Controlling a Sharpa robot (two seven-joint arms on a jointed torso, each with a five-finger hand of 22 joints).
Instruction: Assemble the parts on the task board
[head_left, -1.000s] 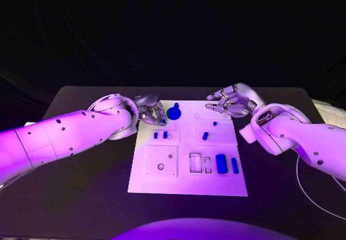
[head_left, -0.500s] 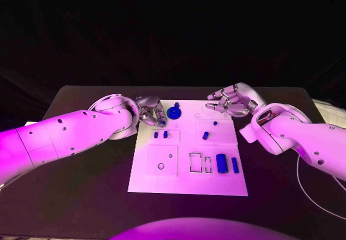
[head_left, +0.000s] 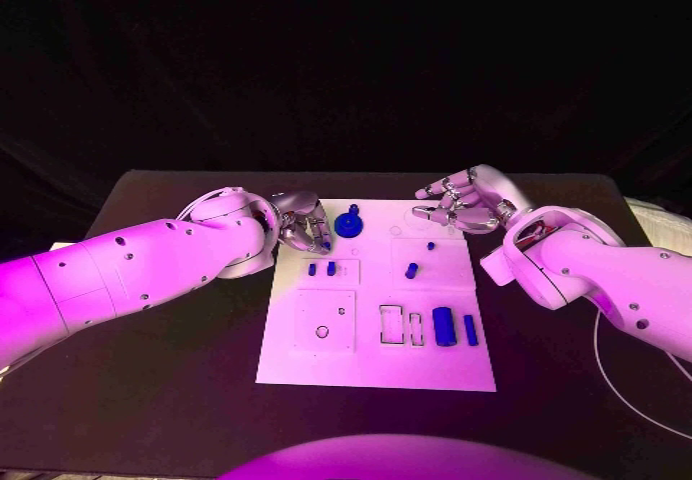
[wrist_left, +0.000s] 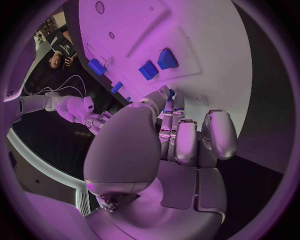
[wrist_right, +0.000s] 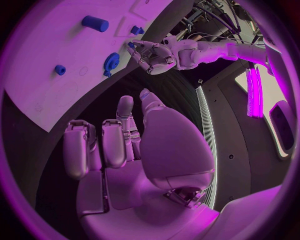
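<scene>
Several parts (head_left: 443, 327) sat seated on the board (head_left: 372, 365); the left hand (head_left: 304, 228) pinched a small part, the right hand (head_left: 462, 203) hung spread, and slots remained empty.

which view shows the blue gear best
The right wrist view: the blue gear shows its toothed rim clearly, lying on the task board near the left robot hand. The head view shows it small beside that hand. In the left wrist view I cannot make it out.

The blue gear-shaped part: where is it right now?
In the head view the blue gear-shaped part sits at the task board's far edge, just beside the left hand's fingers.
</scene>
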